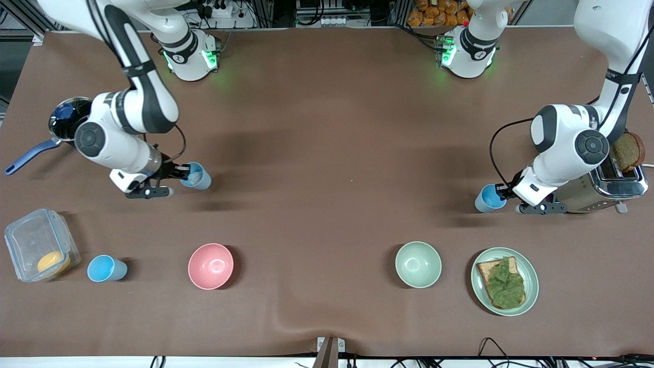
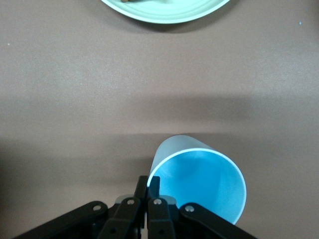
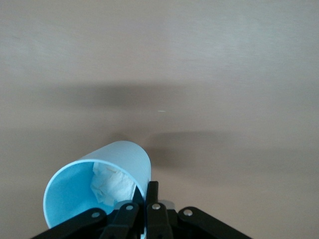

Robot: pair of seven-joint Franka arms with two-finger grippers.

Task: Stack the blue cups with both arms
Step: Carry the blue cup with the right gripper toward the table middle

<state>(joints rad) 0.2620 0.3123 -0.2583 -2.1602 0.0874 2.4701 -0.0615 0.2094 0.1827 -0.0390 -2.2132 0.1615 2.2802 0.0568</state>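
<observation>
Three light-blue cups [image 1: 106,269] [image 1: 196,176] [image 1: 489,198] are showing brighter blue interiors against the plain brown table [image 1: 327,128], one [image 3: 97,184] carrying a crumpled white scrap inside. The pink bowl [image 1: 210,266] and pale green bowl [image 1: 418,264] are sitting unpatterned, while the green plate [image 1: 531,286] is bearing brown toast under dark-green leaves. White arms are displaying black joint bands and black hands [image 1: 180,173] [image 1: 503,193].

I'm getting even, bright overhead light; soft arm shadows band the brown table [image 1: 327,153]. Green base LEDs glow. Front view's crisp, both wrist views slightly soft, no glare.
</observation>
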